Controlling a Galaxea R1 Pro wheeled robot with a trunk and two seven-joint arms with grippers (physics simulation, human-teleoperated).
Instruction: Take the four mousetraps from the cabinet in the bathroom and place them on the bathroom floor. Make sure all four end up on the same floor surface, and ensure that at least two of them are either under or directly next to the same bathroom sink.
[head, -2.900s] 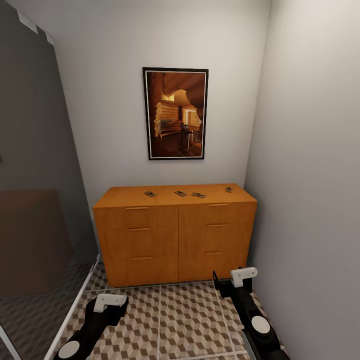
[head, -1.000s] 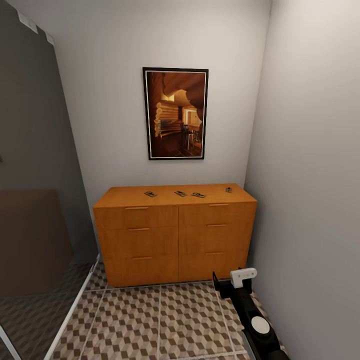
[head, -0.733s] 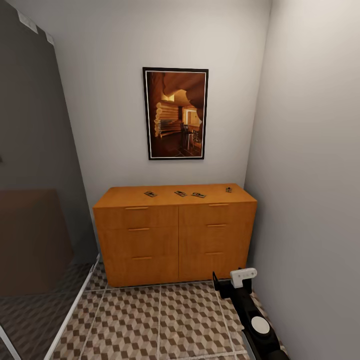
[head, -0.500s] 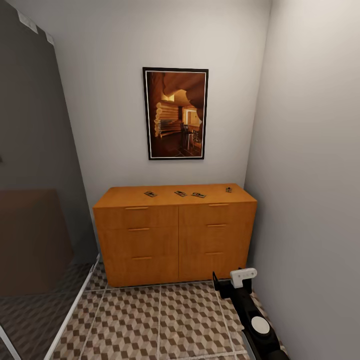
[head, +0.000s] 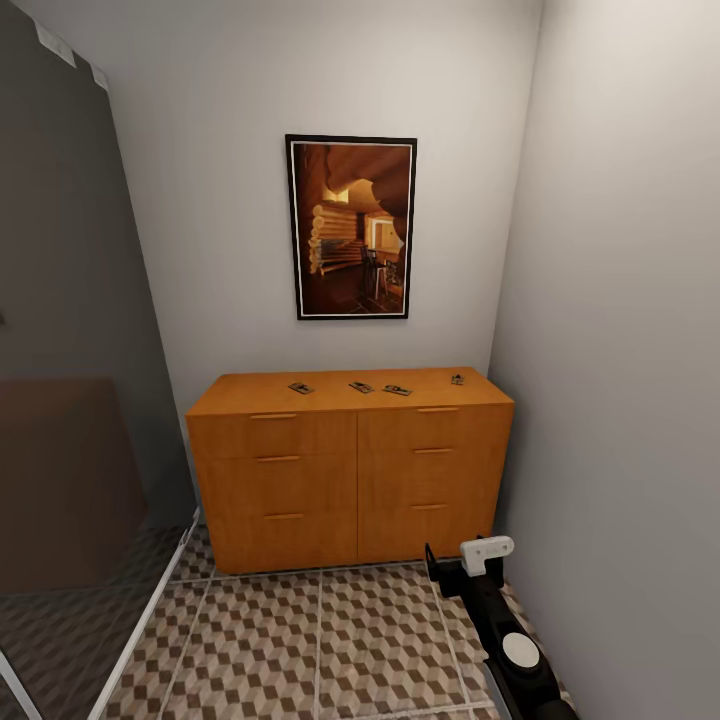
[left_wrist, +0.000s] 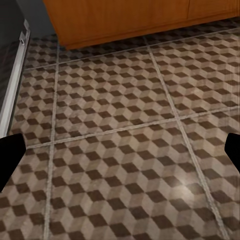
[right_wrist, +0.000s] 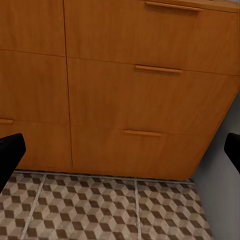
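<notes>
The orange-brown cabinet (head: 350, 470) stands against the far wall, its drawers closed. Four mousetraps lie in a row on its top: one at the left (head: 301, 388), two near the middle (head: 361, 387) (head: 397, 390), one at the back right (head: 457, 379). My right gripper (head: 455, 562) hangs low over the cube-patterned bathroom floor (head: 320, 640), in front of the cabinet's right drawers (right_wrist: 150, 100). It is open, with its dark fingertips (right_wrist: 10, 150) spread wide and nothing between them. My left gripper (left_wrist: 120, 155) is open over bare floor tiles (left_wrist: 120, 125), with the cabinet's base (left_wrist: 130, 20) ahead of it.
A grey wall (head: 630, 350) runs close along the right, beside my right arm. A dark glass panel with a white frame (head: 70, 420) closes off the left. A framed picture (head: 351, 227) hangs above the cabinet. The sink is out of view.
My left arm, at the head view's lower left 2.9 s ago, has dropped out of that picture. Over the last second nothing has moved.
</notes>
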